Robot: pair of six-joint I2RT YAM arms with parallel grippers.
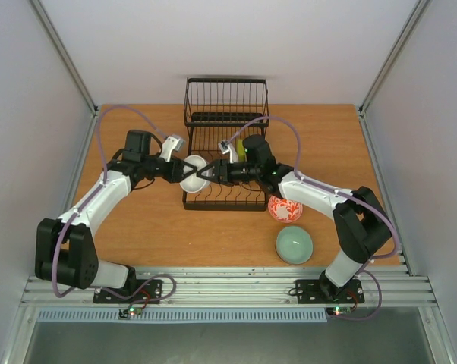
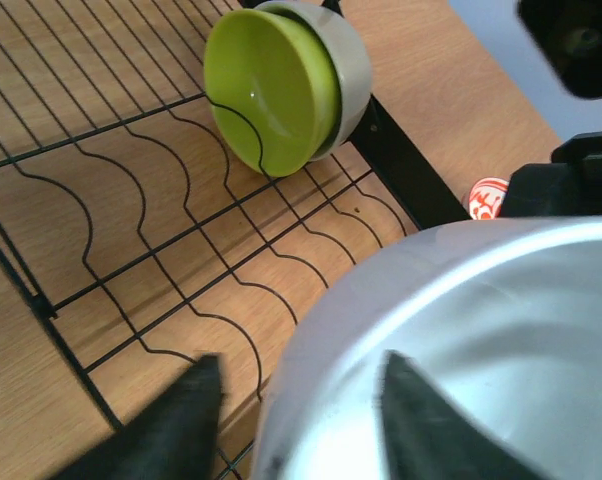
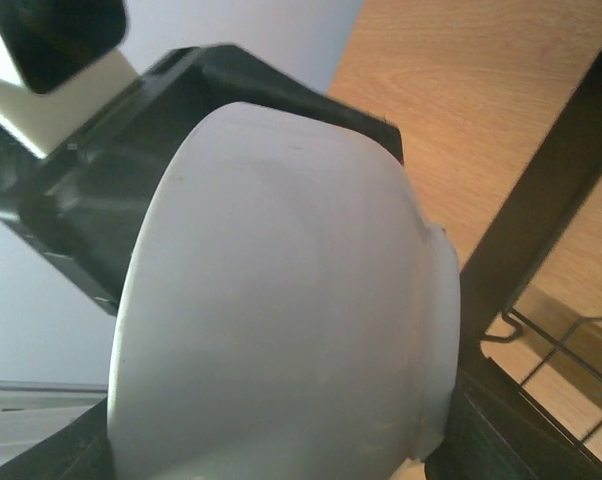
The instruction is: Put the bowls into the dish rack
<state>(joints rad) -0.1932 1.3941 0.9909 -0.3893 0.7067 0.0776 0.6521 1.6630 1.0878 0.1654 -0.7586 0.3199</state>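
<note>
white bowl (image 1: 191, 175) is off the table, on its side over the left edge of the dish rack (image 1: 227, 200), between both arms. left gripper (image 2: 296, 400): jaws partly apart, straddling the bowl's rim, one finger (image 2: 421, 420) inside the bowl. the outer finger stands clear of the wall with a gap showing, so it is released. right gripper (image 3: 281, 445): jaws set wide across the bowl's outside, one finger at the rim side and one at the foot, both lying against it; it is grasping the bowl. yellow-green bowl (image 2: 266, 95) stands on edge in the rack's prongs, nested against a pale bowl (image 2: 353, 60) behind it. red-patterned bowl (image 1: 285, 208) and celadon bowl (image 1: 294, 244) sit on the table (image 1: 137, 227), right of the rack.
</note>
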